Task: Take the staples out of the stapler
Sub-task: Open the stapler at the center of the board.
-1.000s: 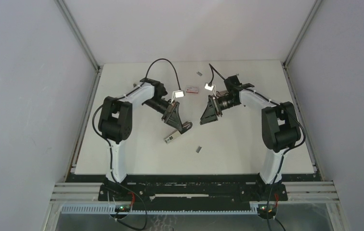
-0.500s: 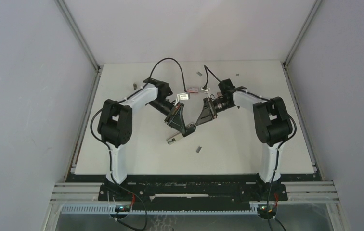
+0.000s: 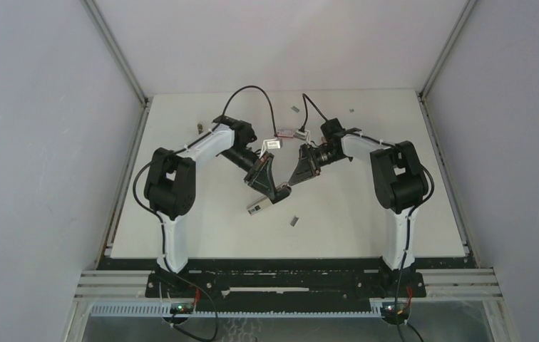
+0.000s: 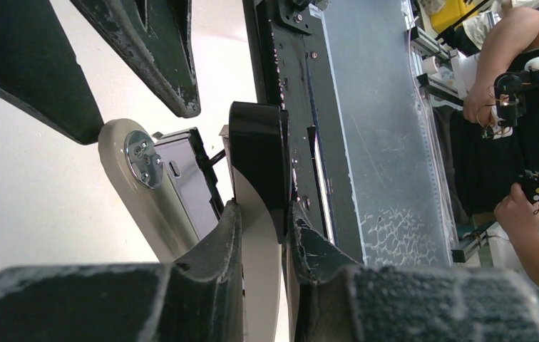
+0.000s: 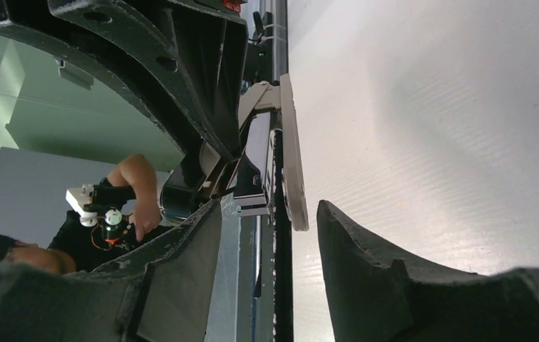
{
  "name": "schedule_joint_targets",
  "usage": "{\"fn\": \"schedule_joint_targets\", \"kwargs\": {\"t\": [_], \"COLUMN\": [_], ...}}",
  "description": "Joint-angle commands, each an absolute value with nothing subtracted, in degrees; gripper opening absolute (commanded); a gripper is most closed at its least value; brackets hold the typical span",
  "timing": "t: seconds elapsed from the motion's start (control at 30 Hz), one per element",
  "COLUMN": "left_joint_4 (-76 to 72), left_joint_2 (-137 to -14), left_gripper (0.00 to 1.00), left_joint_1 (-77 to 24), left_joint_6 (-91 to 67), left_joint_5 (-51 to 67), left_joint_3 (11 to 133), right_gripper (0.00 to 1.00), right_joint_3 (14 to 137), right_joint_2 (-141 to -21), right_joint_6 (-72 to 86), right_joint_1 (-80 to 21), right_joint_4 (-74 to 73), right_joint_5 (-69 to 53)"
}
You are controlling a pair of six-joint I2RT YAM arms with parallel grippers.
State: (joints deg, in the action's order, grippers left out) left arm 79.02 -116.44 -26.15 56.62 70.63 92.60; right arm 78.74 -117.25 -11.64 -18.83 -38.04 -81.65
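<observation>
The stapler [image 3: 258, 207] is held up over the table's middle with its arms hinged apart. My left gripper [image 3: 272, 191] is shut on the stapler's raised arm. In the left wrist view [image 4: 262, 221] the fingers pinch the pale and black arm [image 4: 256, 153], and the pale base with its rivet [image 4: 142, 153] lies to the left. My right gripper [image 3: 290, 183] is open just right of the stapler's raised end. In the right wrist view [image 5: 270, 217] the stapler's tip [image 5: 291, 171] sits just ahead of the gap. Loose staples lie as short strips [image 3: 294, 221] near the front.
A flat red-and-white box [image 3: 285, 132] lies behind the grippers. More small staple strips lie at the back [image 3: 295, 109] [image 3: 351, 110] and at the far left [image 3: 199, 128]. Grey walls close in the table on three sides.
My right gripper has swung left and closed in on the stapler's raised end. My left gripper has shifted slightly right with the stapler, then held still.
</observation>
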Motion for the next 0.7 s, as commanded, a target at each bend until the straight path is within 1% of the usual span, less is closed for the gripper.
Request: {"fn": "schedule_joint_targets", "kwargs": {"t": [0.0, 0.2, 0.33, 0.67], "left_joint_4": [80.88, 80.92, 80.95, 80.95], "left_joint_2": [-111.44, -111.00, -111.35, -111.25], "left_gripper": [0.03, 0.03, 0.02, 0.02], "left_joint_1": [-26.52, -26.52, -26.55, -26.55], "left_joint_6": [57.72, 57.78, 57.90, 57.85], "left_joint_5": [73.70, 73.99, 74.00, 74.07], "left_joint_3": [91.85, 91.76, 91.68, 91.85], "right_gripper": [0.51, 0.50, 0.57, 0.58], "right_joint_3": [81.39, 82.29, 84.31, 84.90], "right_joint_2": [-118.60, -119.68, -120.20, -121.23], "right_joint_6": [-13.69, -16.97, -24.72, -24.42], "right_joint_1": [-19.40, -19.66, -19.86, -21.40], "right_joint_4": [-40.19, -43.35, -50.94, -51.38], "right_joint_5": [-84.69, -85.93, -87.91, -86.75]}}
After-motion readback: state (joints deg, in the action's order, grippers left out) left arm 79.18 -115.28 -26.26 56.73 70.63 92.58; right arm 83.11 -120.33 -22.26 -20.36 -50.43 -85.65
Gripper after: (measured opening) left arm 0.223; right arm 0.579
